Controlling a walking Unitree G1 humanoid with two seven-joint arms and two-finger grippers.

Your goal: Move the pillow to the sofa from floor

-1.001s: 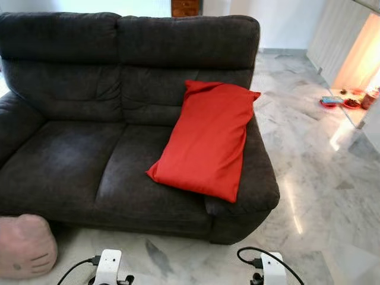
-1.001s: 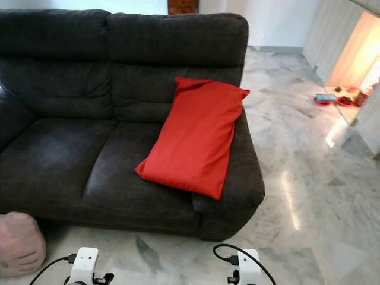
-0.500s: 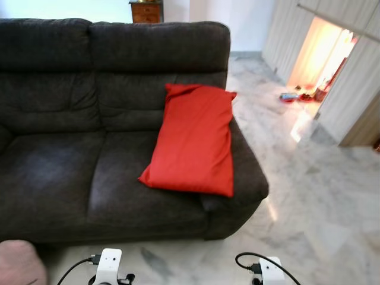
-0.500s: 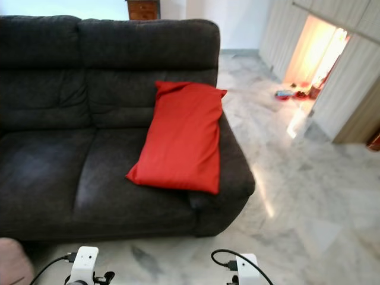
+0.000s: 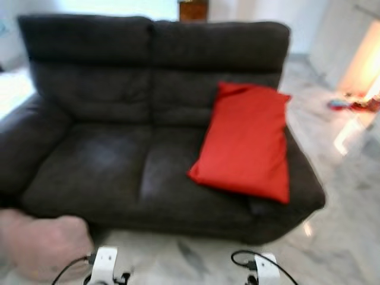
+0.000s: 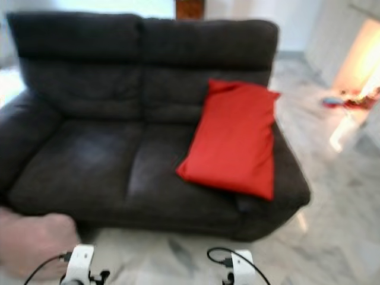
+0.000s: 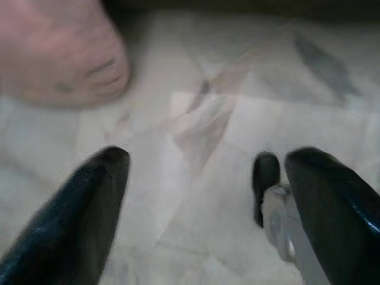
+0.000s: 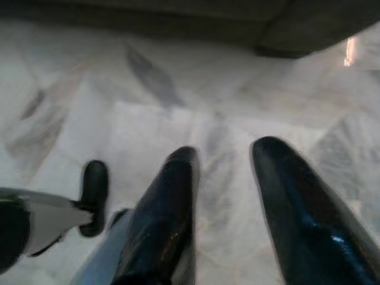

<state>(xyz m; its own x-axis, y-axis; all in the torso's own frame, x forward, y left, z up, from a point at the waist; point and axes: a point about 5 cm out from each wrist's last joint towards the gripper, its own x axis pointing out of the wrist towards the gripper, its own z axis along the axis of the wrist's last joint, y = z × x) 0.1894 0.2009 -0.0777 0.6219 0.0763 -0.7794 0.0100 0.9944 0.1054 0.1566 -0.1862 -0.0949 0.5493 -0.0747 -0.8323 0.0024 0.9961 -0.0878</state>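
A pink plush pillow (image 5: 44,246) lies on the marble floor by the sofa's front left corner, blurred; it also appears as the pink pillow (image 7: 56,50) in the left wrist view. The dark grey two-seat sofa (image 5: 101,160) stands ahead. A red pillow (image 5: 246,142) leans on its right seat against the backrest and armrest. My left gripper (image 7: 208,160) hangs open over the floor, a short way from the pink pillow. My right gripper (image 8: 225,151) is open above bare marble near the sofa's front edge. Both hold nothing.
Marble floor (image 5: 350,237) runs to the right of the sofa toward a bright doorway with small items (image 5: 347,104) on the ground. A wooden cabinet (image 5: 193,9) shows behind the backrest. The sofa's left seat (image 5: 89,166) has nothing on it.
The camera has swung left and the picture is blurred: sofa and red pillow sit further right in view, and more of the pink pillow shows at lower left. Nothing was grasped.
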